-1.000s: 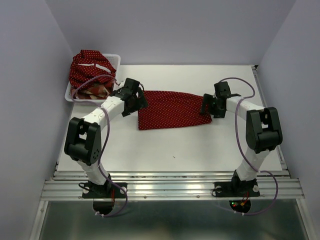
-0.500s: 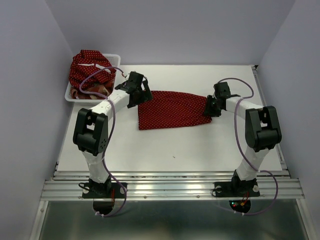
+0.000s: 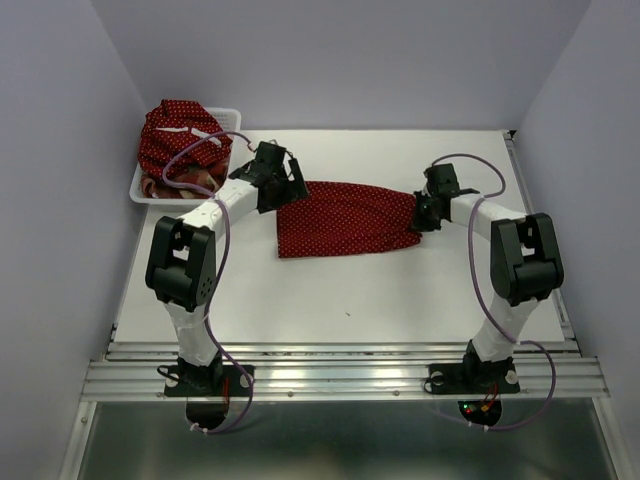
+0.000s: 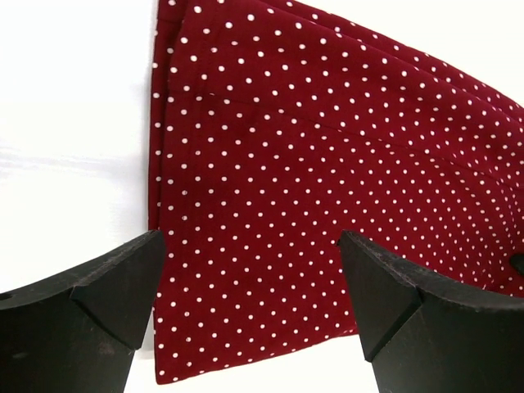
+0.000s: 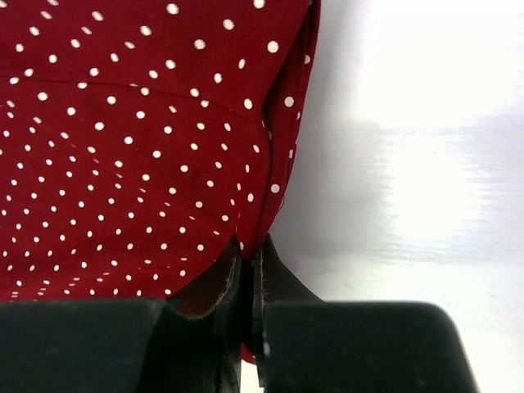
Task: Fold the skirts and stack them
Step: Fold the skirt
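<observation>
Right claw (image 5: 250, 264) first: its two fingers are pressed together on the near edge of the polka-dot skirt (image 5: 123, 147), with a fold of red cloth nipped between them (a second ago they stood apart over that same edge). The grip on this end looks made. From the pinch the skirt runs off toward the other arm, lying flat on the white table (image 3: 350, 290), and it is wider at the far end than at the pinched one.

At that far end the left claw (image 4: 252, 258) hangs spread wide above the cloth's edge, touching nothing that I can see. Over the last second it has drifted toward the skirt's back corner. My reading is that one end is secured and the other comes next, after which both arms could carry an edge across for the fold. With only this one skirt laid out, stacking has not begun.

Just beyond the left claw, on its outer side, sits the white mesh basket (image 3: 234, 118). It holds a heaped second polka-dot skirt (image 3: 180, 130), and beneath that a scrap of red-and-cream cloth (image 3: 195, 182), probably the plaid skirt (mostly hidden by the heap and a cable).
</observation>
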